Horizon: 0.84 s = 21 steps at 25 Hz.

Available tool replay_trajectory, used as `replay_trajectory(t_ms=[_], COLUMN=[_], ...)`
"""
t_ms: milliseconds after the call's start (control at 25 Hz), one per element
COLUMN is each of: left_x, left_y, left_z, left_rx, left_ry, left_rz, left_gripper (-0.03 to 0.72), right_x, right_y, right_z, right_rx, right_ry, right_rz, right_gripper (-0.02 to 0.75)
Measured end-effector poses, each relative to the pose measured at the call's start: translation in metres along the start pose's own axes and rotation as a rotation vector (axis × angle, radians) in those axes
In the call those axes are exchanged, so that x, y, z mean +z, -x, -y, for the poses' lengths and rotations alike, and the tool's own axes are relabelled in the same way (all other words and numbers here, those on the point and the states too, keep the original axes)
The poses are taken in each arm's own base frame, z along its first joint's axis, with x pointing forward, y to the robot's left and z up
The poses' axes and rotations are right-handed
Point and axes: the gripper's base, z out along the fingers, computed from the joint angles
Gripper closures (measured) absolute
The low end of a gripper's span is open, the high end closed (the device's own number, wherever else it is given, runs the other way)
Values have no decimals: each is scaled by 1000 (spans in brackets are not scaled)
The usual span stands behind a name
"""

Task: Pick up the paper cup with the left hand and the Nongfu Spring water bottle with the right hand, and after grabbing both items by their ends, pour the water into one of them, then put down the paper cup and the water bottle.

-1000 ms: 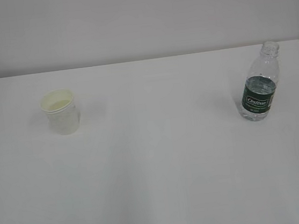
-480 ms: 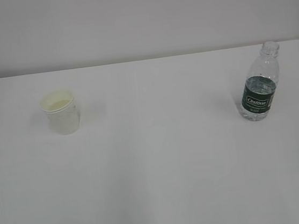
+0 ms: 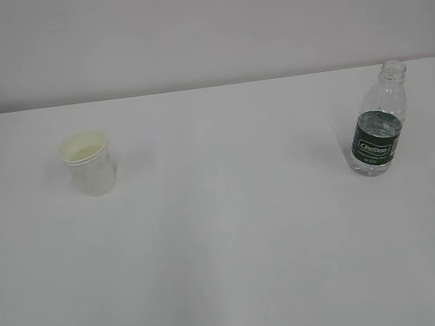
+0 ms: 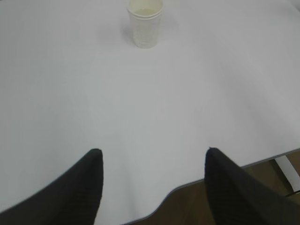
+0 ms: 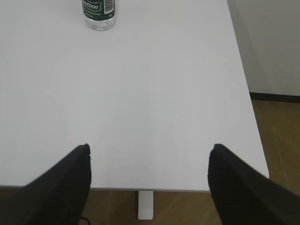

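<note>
nearest the camera, both claws hang back over the near edge of the table (image 3: 230, 272), nothing in them. the left claw (image 4: 152, 187) has its jaws spread wide, and so does the right claw (image 5: 150, 185), a bit wider if anything. neither shows in the outside view.

further out, the cup (image 3: 88, 162) stands upright on the far left, dead ahead of the left claw and well apart from it. the bottle (image 3: 378, 121) stands upright on the far right, no cap, with water (image 3: 375, 162) in the bottom part.

i'd say we're at the reach-in. go forward and down, get the jaws either side of the cup low down, and close gently so the paper doesn't crush. same for the bottle, grab low, keep it upright.
</note>
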Motion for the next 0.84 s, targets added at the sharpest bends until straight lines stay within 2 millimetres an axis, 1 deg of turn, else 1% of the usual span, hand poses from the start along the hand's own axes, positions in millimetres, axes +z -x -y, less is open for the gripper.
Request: replay_trajectory(t_ms=[840], left_x=[0], left_y=[0], left_z=[0], left_rx=[2], left_ry=[0], left_rz=[0], left_gripper=[211], right_x=[1], right_y=[0], right_z=[0], right_rx=[-1], right_ry=[-1], right_rz=[0], right_gripper=[148])
